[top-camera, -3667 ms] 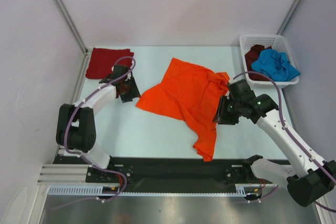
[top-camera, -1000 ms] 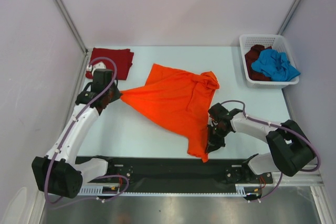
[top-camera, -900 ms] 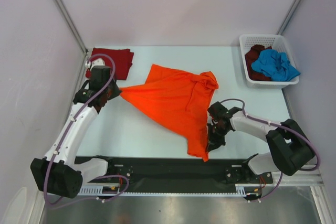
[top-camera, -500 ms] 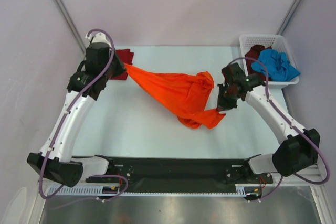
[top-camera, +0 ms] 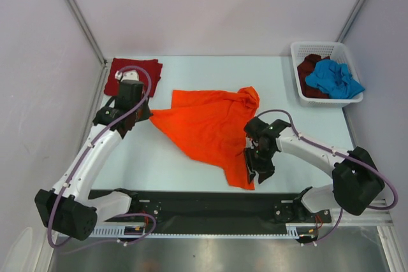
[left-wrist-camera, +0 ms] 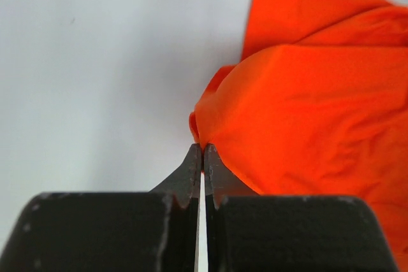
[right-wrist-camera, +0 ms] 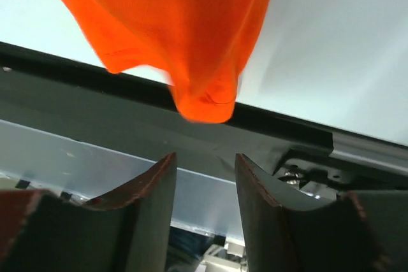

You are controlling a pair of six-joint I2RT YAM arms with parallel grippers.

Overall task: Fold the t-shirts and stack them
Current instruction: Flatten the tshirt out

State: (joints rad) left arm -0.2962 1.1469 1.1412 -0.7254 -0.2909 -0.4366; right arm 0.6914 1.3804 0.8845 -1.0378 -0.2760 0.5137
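Observation:
The bright orange t-shirt lies spread on the table's middle, its right sleeve bunched at the back. My left gripper is shut on its left corner; in the left wrist view the closed gripper pinches the orange cloth. My right gripper stands open beside the shirt's near tip. In the right wrist view the gripper holds nothing, and the shirt's tip lies just beyond it. A dark red t-shirt lies folded at the back left. A blue t-shirt and a dark maroon one sit crumpled in the basket.
The white lattice basket stands at the back right corner. A black rail runs along the table's near edge, just under the shirt's tip. Walls close in the table at left, back and right.
Both arms lifted corners of the orange shirt while the rest stayed on the table. The right gripper has let go of its corner and opened; the left still grips.

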